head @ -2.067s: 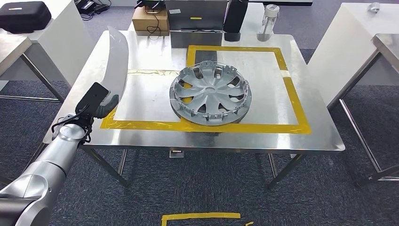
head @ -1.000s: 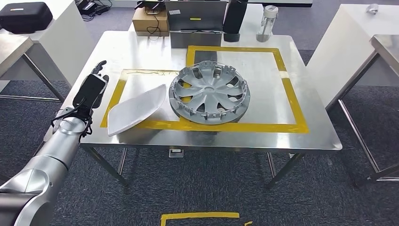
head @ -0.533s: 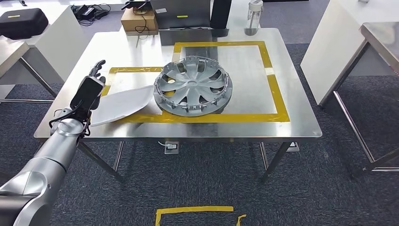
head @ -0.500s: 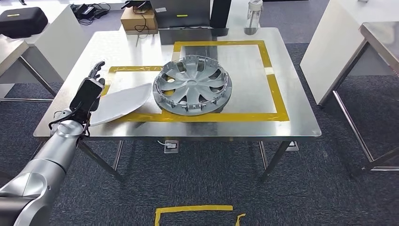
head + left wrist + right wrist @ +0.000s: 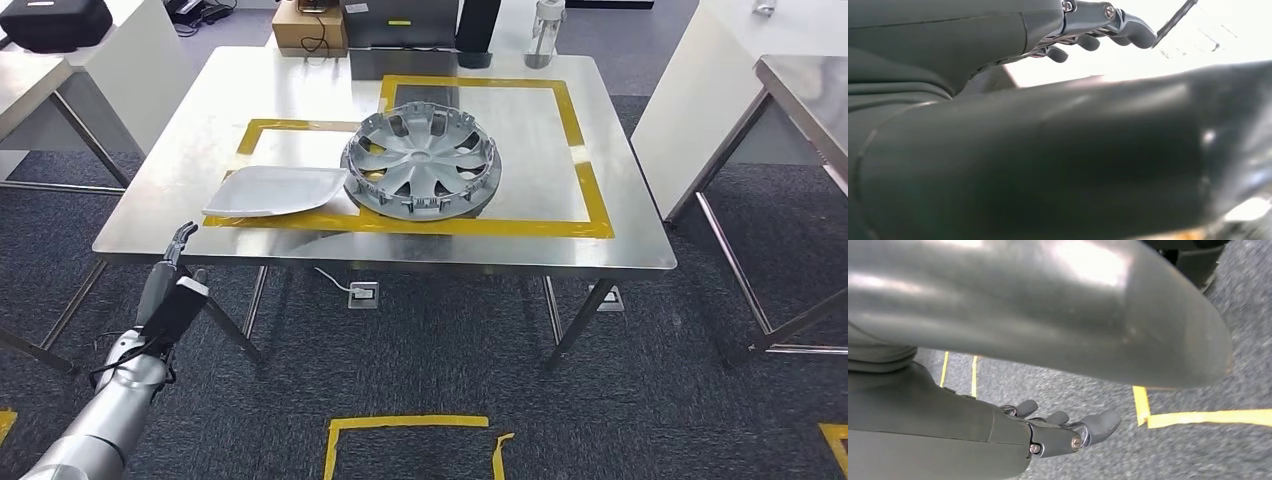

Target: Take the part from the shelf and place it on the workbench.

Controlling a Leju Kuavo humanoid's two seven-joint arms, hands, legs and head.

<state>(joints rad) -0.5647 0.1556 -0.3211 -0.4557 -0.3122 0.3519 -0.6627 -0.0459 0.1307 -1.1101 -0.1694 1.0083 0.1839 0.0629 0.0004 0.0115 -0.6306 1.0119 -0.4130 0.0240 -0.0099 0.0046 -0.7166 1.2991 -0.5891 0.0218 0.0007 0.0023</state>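
Placing looks done: the flat pale-grey curved plastic panel (image 5: 275, 191) lies on the steel desk (image 5: 620, 250), touching the silver hubcap (image 5: 421, 163). Left hand (image 5: 172, 290) and right hand (image 5: 1058, 432) hold nothing, fingers apart. Next I'd fetch another part.

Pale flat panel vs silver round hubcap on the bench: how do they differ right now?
The pale flat curved panel is a smooth, solid, tapered sheet; the silver round spoked hubcap is circular with cut-out openings and clips round its rim. The panel lies low in the smaller yellow-taped box; the hubcap stands taller and straddles both boxes. Both rest on the steel workbench, edges meeting or nearly so, and no hand holds either.
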